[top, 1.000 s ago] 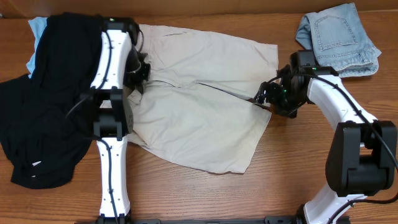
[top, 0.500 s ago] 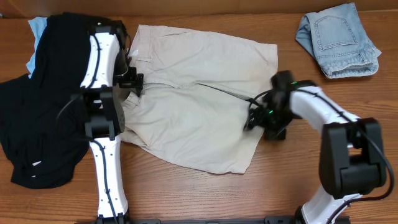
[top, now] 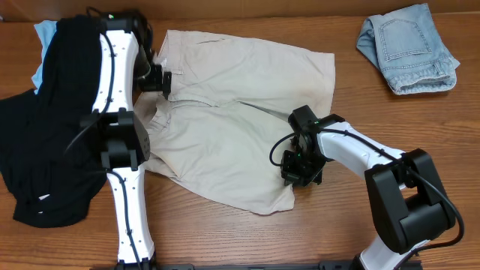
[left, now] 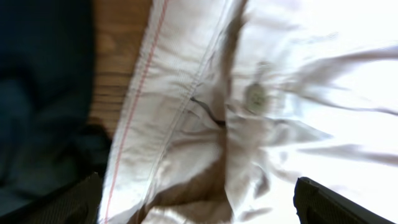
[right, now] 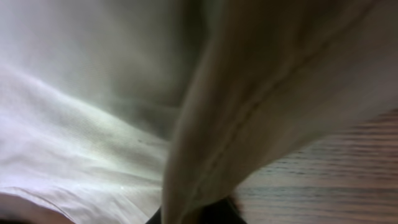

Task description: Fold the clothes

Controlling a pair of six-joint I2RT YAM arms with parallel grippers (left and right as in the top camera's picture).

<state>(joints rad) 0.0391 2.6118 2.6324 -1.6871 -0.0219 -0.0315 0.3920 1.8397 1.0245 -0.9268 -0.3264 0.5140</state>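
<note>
Overhead view evenly lit and sharp; both wrist views blurred, cloth partly overexposed.

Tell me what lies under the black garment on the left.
A light-blue cloth peeks out from beneath the black garment at its top-left edge; how far it extends is hidden. Elsewhere only the wooden table shows around it.

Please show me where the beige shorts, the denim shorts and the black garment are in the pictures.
beige shorts [top: 247, 75]: overhead view, on the far leg.
denim shorts [top: 406, 39]: overhead view, on the back pocket.
black garment [top: 45, 150]: overhead view, on its middle.
</note>
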